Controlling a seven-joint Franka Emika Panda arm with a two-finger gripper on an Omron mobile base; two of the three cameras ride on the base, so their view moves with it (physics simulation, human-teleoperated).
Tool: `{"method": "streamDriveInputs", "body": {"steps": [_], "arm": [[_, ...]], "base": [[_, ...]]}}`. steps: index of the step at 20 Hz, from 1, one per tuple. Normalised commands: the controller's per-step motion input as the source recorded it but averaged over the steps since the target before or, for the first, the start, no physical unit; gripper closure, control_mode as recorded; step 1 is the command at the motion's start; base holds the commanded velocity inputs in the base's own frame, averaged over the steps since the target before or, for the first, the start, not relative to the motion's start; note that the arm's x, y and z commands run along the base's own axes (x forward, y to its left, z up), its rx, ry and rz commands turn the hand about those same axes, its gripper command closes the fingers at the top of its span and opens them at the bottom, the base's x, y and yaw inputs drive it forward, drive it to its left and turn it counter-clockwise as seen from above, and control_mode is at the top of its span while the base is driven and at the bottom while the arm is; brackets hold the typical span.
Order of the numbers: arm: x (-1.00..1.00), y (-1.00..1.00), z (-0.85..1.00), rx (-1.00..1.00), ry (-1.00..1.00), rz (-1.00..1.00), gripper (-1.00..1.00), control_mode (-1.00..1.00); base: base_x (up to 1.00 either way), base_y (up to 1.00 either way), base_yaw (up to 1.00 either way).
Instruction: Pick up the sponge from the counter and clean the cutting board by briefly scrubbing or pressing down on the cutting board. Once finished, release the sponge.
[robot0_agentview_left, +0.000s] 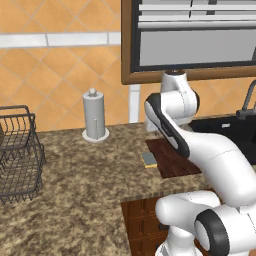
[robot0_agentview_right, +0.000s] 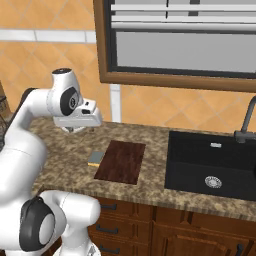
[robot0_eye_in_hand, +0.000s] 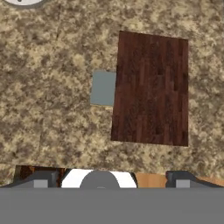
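The sponge (robot0_agentview_right: 95, 158) lay flat on the speckled desk (robot0_agentview_right: 60, 150), its long edge touching the cutting board's (robot0_agentview_right: 121, 161) side at 9 o'clock in the right base view. In the hand view the sponge (robot0_eye_in_hand: 103, 88) showed its grey-green top, again at 9 o'clock of the dark board (robot0_eye_in_hand: 151, 88). The pincer (robot0_agentview_right: 73, 129) hung high above the desk, well apart from both, at roughly 10 o'clock of the sponge. Its two finger tips (robot0_eye_in_hand: 43, 180) sat wide apart at the bottom of the hand view, with nothing between them. In the left base view the paper towel holder (robot0_agentview_left: 94, 116) stood at 11 o'clock of the sponge (robot0_agentview_left: 148, 159), the wire basket (robot0_agentview_left: 19, 152) far off at 9 o'clock. A black sink (robot0_agentview_right: 212, 165) lay at 3 o'clock of the board.
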Motion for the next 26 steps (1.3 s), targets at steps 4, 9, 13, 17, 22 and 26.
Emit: {"method": "streamDriveInputs", "body": {"steps": [4, 9, 13, 17, 22, 26], "arm": [[0.15, 0.15, -0.52, 0.00, 0.16, 0.05, -1.00, -1.00], [0.03, 0.09, -0.44, 0.00, 0.09, 0.08, -1.00, -1.00], [0.00, 0.01, -0.28, 0.00, 0.17, 0.02, -1.00, -1.00], [0.00, 0.00, -0.38, 0.00, 0.21, 0.00, -1.00, -1.00], [0.23, 0.00, -0.37, 0.06, 0.13, 0.00, -1.00, -1.00], [0.55, 0.00, -0.22, 0.01, 0.08, 0.00, -1.00, -1.00]], "base": [[0.00, 0.00, 0.00], [0.00, 0.00, 0.00], [0.00, 0.00, 0.00], [0.00, 0.00, 0.00], [0.00, 0.00, 0.00], [0.00, 0.00, 0.00]]}}
